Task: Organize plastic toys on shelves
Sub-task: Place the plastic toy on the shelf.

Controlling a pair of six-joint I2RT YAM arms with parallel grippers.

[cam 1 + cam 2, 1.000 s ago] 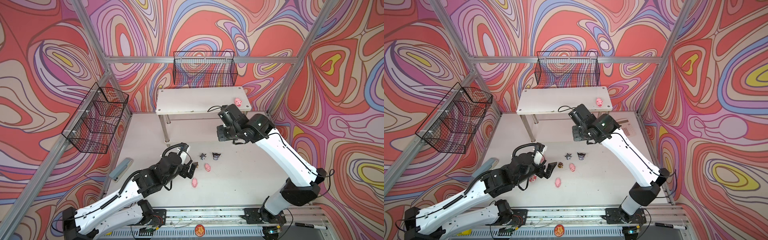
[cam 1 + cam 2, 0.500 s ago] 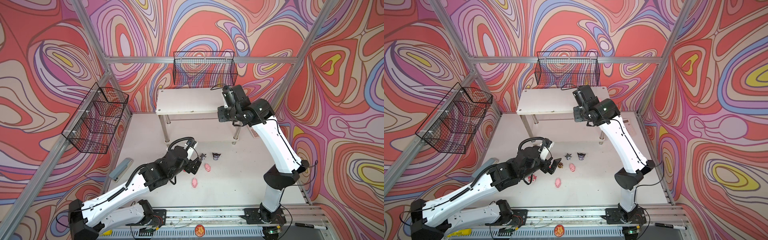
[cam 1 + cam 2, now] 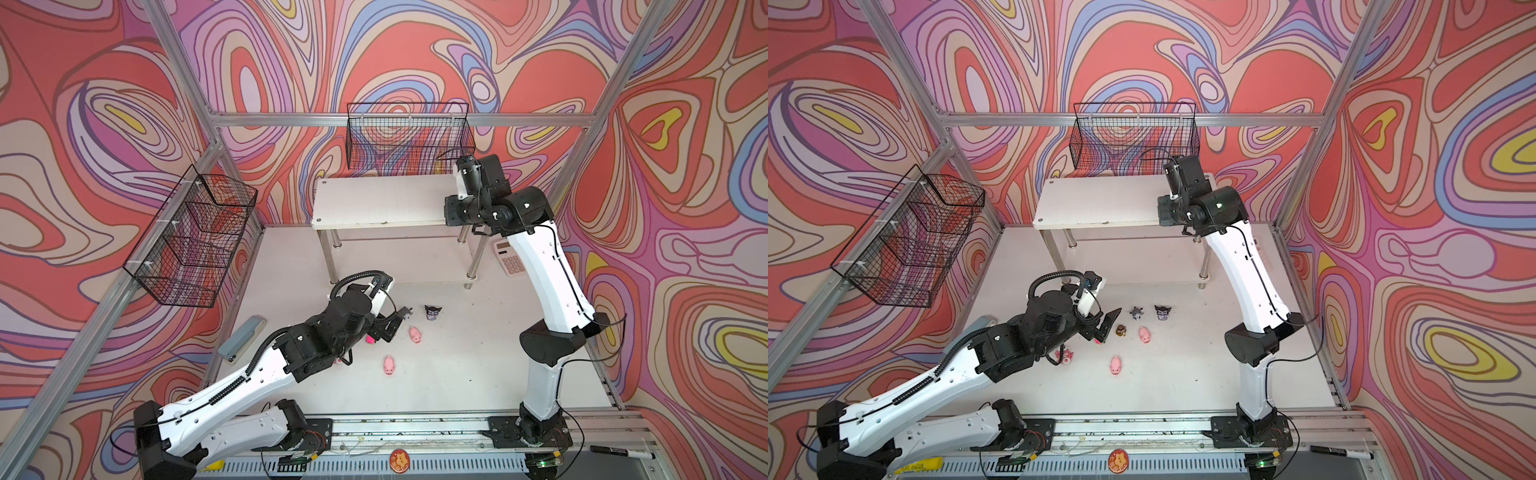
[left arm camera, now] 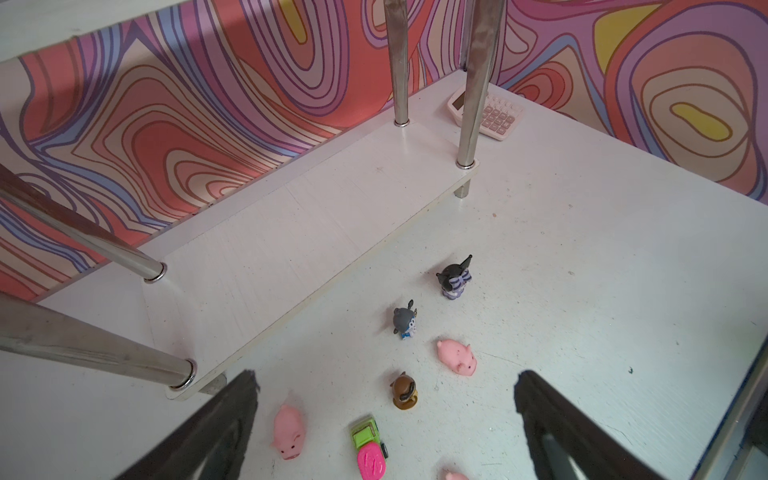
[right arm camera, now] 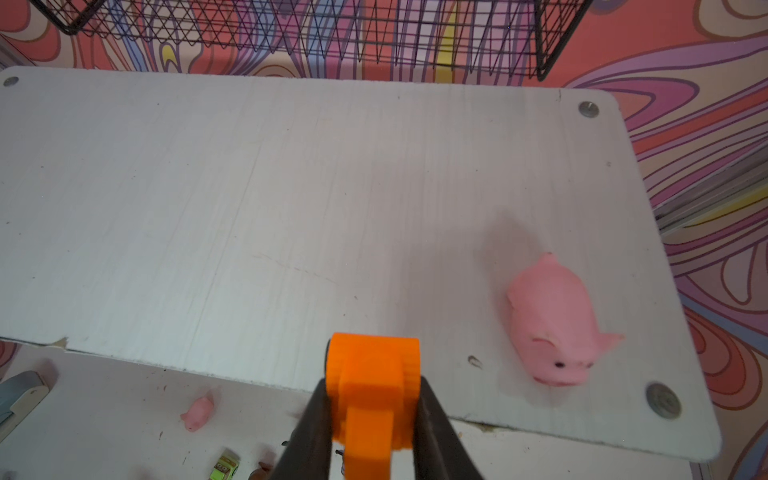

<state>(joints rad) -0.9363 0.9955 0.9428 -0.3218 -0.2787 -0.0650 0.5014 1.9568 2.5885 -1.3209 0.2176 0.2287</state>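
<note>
Right now the orange car [image 5: 374,365] is clamped between the jaws of the right gripper [image 5: 372,395], hanging just over the front edge of the top board [image 5: 291,187] of the shelves [image 3: 374,199]. Released here, it could, I judge, tip off that edge or roll away on its wheels. Pushed further in, it might knock the pink pig [image 5: 548,320] lying near the board's front corner. The car is blocky, bright orange plastic with ridged sides, blurred at this range. In front of the lower board [image 4: 311,232], the left gripper [image 4: 386,378] hovers, jaws wide apart, above the brown figurine [image 4: 403,390] and pink-green car [image 4: 370,446].
</note>
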